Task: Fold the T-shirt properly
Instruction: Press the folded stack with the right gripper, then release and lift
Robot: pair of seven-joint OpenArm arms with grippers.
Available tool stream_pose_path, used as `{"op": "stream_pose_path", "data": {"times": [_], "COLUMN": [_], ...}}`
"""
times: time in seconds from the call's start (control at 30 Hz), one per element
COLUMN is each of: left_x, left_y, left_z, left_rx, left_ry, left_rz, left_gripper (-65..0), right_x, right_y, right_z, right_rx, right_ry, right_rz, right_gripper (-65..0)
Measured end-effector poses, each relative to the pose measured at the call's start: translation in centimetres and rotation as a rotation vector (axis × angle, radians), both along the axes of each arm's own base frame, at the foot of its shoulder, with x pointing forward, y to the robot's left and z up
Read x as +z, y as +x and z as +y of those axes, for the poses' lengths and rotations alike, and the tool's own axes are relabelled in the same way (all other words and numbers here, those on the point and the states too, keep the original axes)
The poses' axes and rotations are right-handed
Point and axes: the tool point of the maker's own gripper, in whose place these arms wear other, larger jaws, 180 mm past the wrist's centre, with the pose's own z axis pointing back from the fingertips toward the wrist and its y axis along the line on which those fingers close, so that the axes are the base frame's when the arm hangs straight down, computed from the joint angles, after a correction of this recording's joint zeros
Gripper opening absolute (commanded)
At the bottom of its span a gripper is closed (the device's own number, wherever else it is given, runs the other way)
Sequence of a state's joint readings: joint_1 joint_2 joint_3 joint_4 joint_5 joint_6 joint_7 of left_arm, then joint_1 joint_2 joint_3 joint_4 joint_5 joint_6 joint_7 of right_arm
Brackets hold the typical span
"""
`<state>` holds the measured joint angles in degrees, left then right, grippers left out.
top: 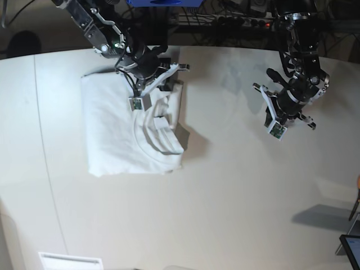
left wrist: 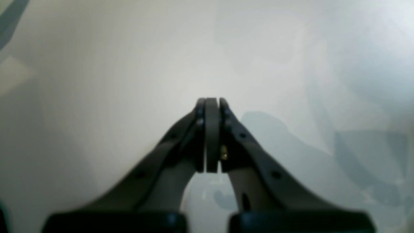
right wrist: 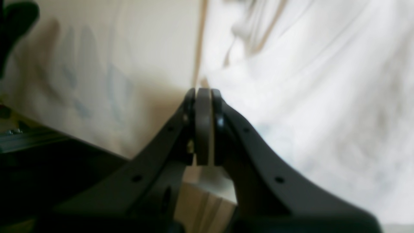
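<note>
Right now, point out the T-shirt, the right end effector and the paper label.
T-shirt (top: 112, 138), base view, flat folded body.
Right end effector (right wrist: 203, 94), right wrist view, closed tips.
Paper label (top: 70, 261), base view, its middle.

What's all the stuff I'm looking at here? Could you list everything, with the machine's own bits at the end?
T-shirt: one, white, folded into a rough rectangle, lying on the table's left part in the base view.
Table: one, off-white, fills most of the base view.
Paper label: one, white, at the table's near edge, bottom left.
Cables and power strip: several, dark, behind the table's far edge.
Right arm: one, dark, reaching in from the top left.
Right tool: one, black and white, shut, over the T-shirt's upper right edge.
Left arm: one, dark, coming in from the top right.
Left tool: one, black and white, shut, over bare table, apart from the T-shirt.
</note>
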<state>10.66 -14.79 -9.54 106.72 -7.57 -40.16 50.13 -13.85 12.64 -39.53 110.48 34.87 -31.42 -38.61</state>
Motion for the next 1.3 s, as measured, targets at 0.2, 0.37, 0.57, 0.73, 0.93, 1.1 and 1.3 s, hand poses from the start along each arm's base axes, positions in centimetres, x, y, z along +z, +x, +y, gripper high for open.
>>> {"op": "stream_pose_path", "data": {"times": [0.2,0.37,0.57,0.73,0.93,1.1,1.3], "left_x": [-0.6,-0.6,-0.6,-0.6,-0.6,-0.6,-0.6], "left_y": [-0.3,-0.3,-0.3,-0.3,-0.3,-0.3,-0.3], "left_z": [0.2,0.2,0.3,0.3,0.3,0.3,0.3], "left_rx": [0.008,0.008,0.009,0.01,0.009,0.009,0.009], "left_ry": [-0.003,-0.005,-0.003,-0.002,-0.003,-0.003,-0.003], "left_rz": [0.017,0.018,0.018,0.019,0.018,0.018,0.017], "left_gripper": [-65.0,-65.0,-65.0,-65.0,-65.0,-65.0,-65.0], "right_x": [-0.3,3.9,6.8,9.9,5.4,4.7,1.9], "right_y": [0.7,3.2,6.6,11.5,13.1,15.2,17.2], "right_z": [-1.5,0.1,1.6,1.2,0.2,-1.0,-2.2], "right_rx": [-0.011,0.002,0.042,0.07,0.056,0.04,0.021], "right_ry": [-0.085,0.023,0.113,0.079,0.016,-0.012,-0.07], "right_rz": [-0.042,-0.131,-0.171,-0.335,-0.254,-0.304,-0.268], "right_gripper": [-63.3,-63.3,-63.3,-63.3,-63.3,-63.3,-63.3]}}
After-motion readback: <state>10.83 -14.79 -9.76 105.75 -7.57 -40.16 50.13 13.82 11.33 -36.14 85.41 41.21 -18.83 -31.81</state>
